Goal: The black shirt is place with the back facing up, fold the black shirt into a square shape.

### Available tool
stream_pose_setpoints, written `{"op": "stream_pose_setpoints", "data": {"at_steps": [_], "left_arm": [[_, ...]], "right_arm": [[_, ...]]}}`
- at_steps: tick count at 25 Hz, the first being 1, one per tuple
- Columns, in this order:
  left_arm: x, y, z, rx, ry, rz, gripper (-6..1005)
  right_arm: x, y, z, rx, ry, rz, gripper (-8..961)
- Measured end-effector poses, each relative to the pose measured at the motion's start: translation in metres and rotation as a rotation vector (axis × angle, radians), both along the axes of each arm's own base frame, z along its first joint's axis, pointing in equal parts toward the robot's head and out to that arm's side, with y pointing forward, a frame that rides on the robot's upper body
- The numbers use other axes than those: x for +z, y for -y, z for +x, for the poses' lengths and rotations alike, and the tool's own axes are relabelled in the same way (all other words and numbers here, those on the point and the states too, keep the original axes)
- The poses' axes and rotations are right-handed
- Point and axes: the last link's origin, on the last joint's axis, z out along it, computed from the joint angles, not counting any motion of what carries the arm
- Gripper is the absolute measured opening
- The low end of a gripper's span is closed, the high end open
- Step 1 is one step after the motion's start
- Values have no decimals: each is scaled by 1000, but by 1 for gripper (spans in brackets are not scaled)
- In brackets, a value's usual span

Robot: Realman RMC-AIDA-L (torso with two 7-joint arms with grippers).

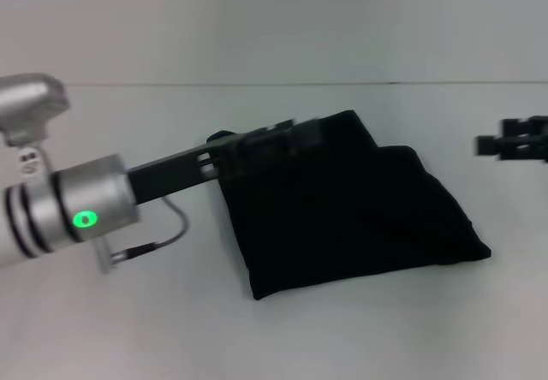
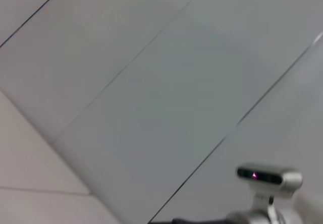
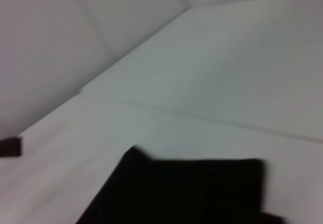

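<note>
On table, black shirt (image 1: 342, 209) beneath left end effector (image 1: 287, 136)

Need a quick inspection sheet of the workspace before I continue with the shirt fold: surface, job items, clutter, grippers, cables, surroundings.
Surface: plain white table, bare around the cloth.
Job's things: black shirt lies folded into a compact, roughly four-sided bundle near the middle; its left far corner lies flat. No lettering visible.
Clutter: nothing seen.
Grippers: left gripper reaches in from the left to the shirt's far left corner, dark against the cloth. Right gripper sits at the right edge, apart from the shirt.
Cables: a thin grey cable loops under the left wrist, clear of the shirt.
Surroundings: pale wall behind the table; the left wrist view shows only panelled wall and a small camera.
</note>
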Motion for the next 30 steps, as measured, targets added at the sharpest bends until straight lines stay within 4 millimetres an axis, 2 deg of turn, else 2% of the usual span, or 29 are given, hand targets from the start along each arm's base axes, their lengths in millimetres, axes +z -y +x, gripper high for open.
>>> {"op": "stream_pose_setpoints", "data": {"at_steps": [2,5,8,14,20,25,30], "left_arm": [[10,5,-15,-19,-60,15,915],[18,13,-30,-66,-145,26,921],[17,25,-37,-162,-224,13,926],[13,28,-39,-167,-237,8,936],[12,29,-40,-163,-239,8,935],[13,29,-41,-162,-247,7,935],[13,28,-43,-155,-256,11,936]], "right_arm": [[-18,-4,-13,44,33,-58,902],[-37,-8,-27,95,79,-110,899],[-53,-11,-39,146,120,-150,854],[-74,-19,-53,187,179,-177,821],[-96,-25,-51,162,235,-189,646],[-108,-26,-54,169,257,-197,413],[-115,-25,-58,180,260,-208,382]]}}
